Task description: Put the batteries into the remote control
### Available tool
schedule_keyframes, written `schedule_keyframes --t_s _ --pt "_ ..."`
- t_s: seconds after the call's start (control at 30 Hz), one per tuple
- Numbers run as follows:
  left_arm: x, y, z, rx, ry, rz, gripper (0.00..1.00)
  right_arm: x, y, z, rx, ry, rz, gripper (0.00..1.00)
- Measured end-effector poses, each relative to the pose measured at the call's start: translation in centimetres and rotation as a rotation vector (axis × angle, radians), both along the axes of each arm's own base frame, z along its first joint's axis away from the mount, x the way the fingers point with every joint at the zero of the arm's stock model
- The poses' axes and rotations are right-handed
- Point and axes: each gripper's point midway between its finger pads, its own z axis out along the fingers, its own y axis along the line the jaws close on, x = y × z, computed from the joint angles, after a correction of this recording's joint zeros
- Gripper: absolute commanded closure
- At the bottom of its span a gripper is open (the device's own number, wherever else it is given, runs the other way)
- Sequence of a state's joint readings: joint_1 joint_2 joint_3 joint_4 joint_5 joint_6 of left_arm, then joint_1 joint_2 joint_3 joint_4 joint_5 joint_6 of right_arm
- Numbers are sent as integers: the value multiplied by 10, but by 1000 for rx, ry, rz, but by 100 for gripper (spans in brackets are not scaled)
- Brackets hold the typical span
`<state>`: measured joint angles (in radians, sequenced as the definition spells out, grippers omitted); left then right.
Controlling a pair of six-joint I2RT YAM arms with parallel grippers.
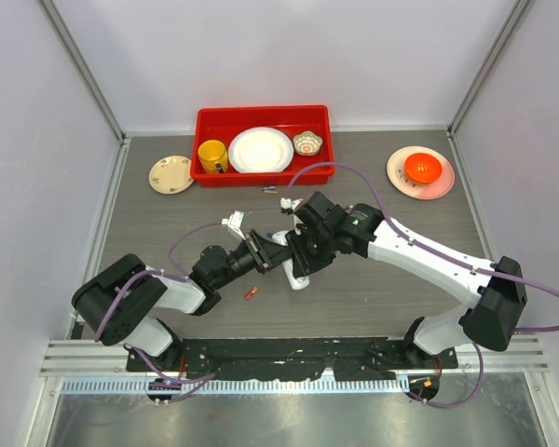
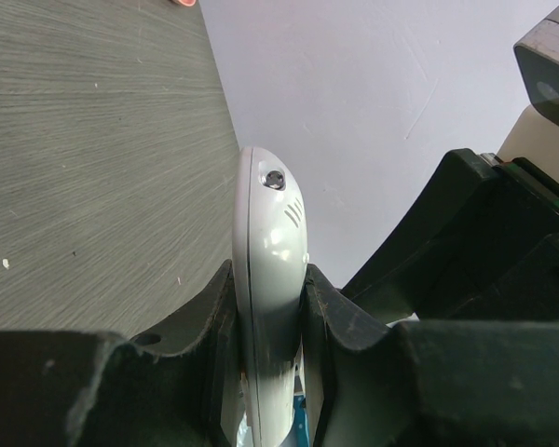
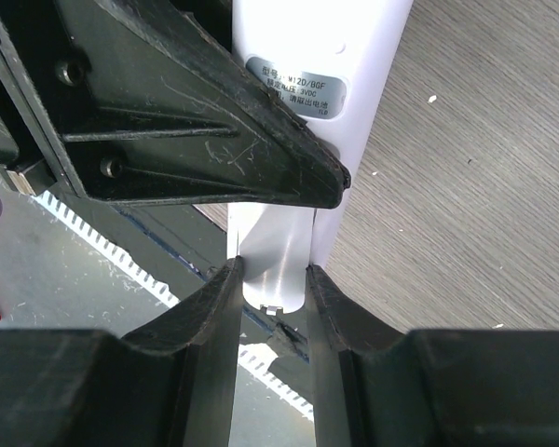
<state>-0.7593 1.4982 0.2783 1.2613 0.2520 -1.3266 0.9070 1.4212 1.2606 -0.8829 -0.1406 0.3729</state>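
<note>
Above the table's middle, my left gripper (image 1: 278, 253) (image 2: 270, 277) is shut on the white remote control (image 2: 270, 223) (image 1: 301, 280), which it holds edge-on. The remote's labelled face (image 3: 373, 47) shows in the right wrist view, partly behind a black finger of the left gripper (image 3: 186, 121). My right gripper (image 1: 298, 248) (image 3: 273, 272) meets it from the other side. Its jaws press both edges of a narrow flat white cover piece (image 3: 275, 247) lying against that face. One orange-red battery (image 1: 251, 293) lies on the table in front of the arms. More small batteries (image 1: 271, 190) lie by the red tray.
A red tray (image 1: 205, 116) at the back holds a yellow mug (image 1: 211, 155), a white plate (image 1: 260, 149) and a small bowl (image 1: 307, 142). A beige saucer (image 1: 171, 174) lies to its left. At back right a pink plate (image 1: 443, 182) carries an orange bowl (image 1: 422, 168). Walls enclose three sides.
</note>
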Motion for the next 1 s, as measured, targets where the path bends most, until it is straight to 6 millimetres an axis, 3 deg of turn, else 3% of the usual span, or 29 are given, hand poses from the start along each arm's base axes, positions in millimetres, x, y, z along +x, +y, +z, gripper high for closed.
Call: schedule_keyframes --t_s 0.17,1.0 --pt "0 0 0 0 0 5 100 0 0 0 6 9 -5 73" --pt "0 -1 0 1 -4 7 100 2 4 3 30 21 -28 54"
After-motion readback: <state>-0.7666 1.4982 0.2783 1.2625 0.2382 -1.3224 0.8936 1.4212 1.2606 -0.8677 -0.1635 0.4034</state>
